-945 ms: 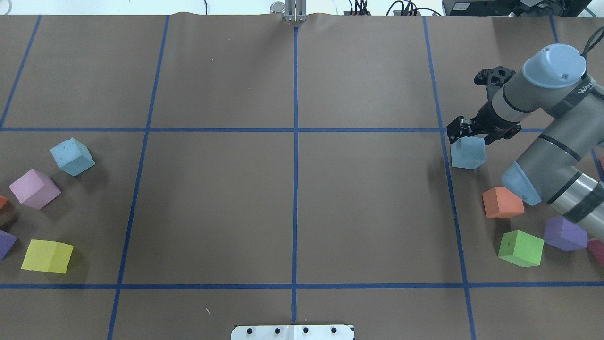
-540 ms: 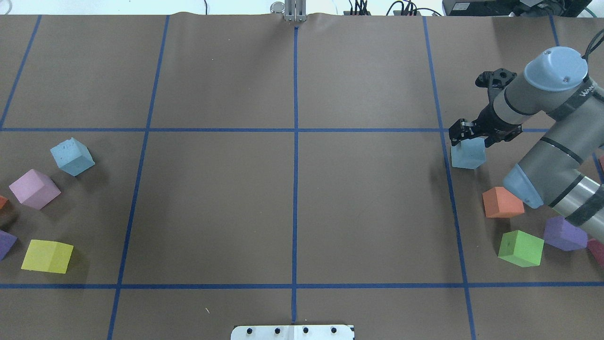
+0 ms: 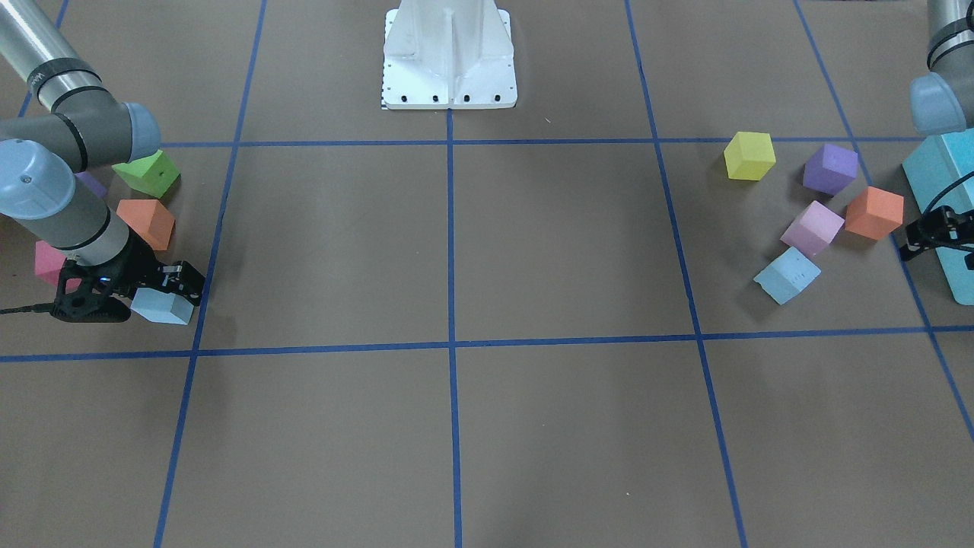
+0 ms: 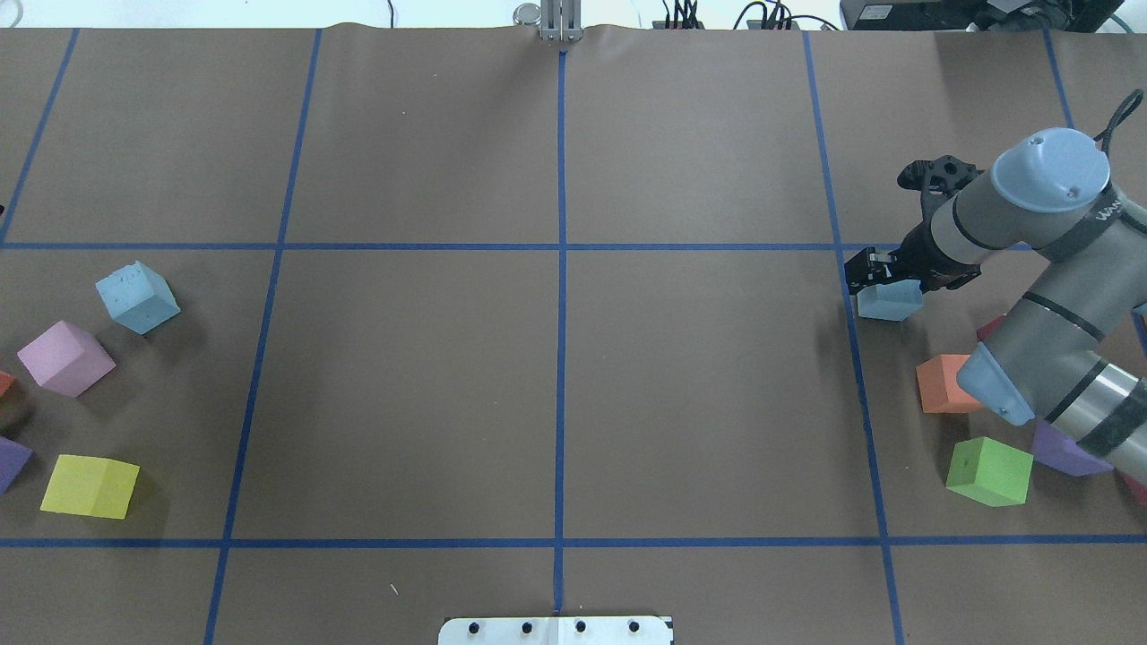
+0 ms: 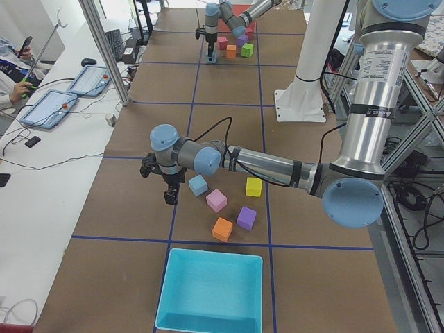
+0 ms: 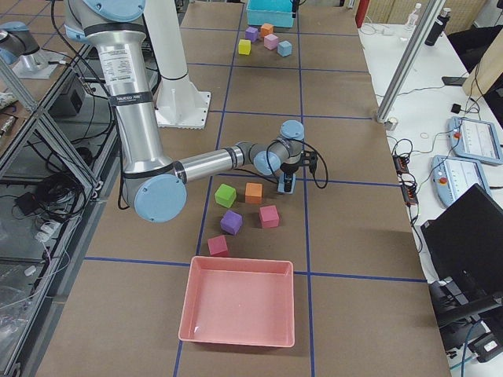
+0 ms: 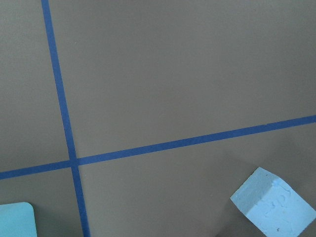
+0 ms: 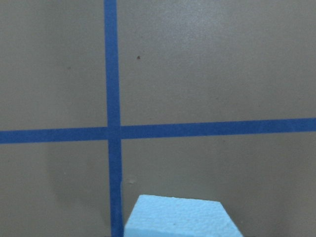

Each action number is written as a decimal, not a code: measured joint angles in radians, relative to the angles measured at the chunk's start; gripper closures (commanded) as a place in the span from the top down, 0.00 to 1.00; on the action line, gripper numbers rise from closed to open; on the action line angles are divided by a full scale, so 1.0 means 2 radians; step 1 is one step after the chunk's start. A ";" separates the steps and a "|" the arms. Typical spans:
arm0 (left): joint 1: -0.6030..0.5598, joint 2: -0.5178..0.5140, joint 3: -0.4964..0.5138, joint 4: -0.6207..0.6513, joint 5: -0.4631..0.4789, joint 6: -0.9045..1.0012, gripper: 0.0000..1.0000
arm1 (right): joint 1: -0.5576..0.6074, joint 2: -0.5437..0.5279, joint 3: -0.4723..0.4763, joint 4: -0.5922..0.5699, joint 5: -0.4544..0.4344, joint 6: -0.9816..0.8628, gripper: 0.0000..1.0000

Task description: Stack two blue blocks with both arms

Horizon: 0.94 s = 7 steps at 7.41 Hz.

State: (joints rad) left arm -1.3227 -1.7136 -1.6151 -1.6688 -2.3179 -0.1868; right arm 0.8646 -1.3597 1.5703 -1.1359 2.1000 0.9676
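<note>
One pale blue block (image 4: 137, 297) lies on the left side of the table; it also shows in the front view (image 3: 787, 275) and the left wrist view (image 7: 274, 207). The other blue block (image 4: 889, 305) sits on the right side by a blue tape line, and shows in the front view (image 3: 161, 307) and low in the right wrist view (image 8: 180, 217). My right gripper (image 4: 887, 285) is low over this block, its jaws open and astride it. My left gripper (image 3: 913, 243) hangs beyond the left block by the turquoise bin (image 3: 943, 190). It is open.
Orange (image 4: 941, 383), green (image 4: 988, 470) and purple (image 4: 1057, 452) cubes lie near the right arm. Lilac (image 4: 65, 358), yellow (image 4: 90, 485) and purple (image 4: 11, 461) cubes lie near the left block. A pink tray (image 6: 240, 310) sits at the right end.
My right gripper has come down from above the right blue block until its jaws stand around it. The block and the left-side cubes have not moved.
</note>
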 measured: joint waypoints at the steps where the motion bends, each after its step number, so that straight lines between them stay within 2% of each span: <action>1: 0.000 0.000 0.000 0.000 0.000 0.000 1.00 | -0.001 -0.001 0.001 0.001 -0.001 0.000 0.75; 3: 0.000 0.000 0.001 0.000 0.000 0.000 1.00 | -0.001 -0.002 0.003 0.002 0.000 -0.004 0.58; 7: 0.002 0.000 -0.002 -0.003 0.000 -0.021 1.00 | 0.008 0.000 0.024 -0.006 0.006 -0.015 0.57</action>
State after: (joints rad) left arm -1.3186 -1.7137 -1.6194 -1.6753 -2.3185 -0.2281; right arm 0.8809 -1.3599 1.6187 -1.1470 2.1118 0.9367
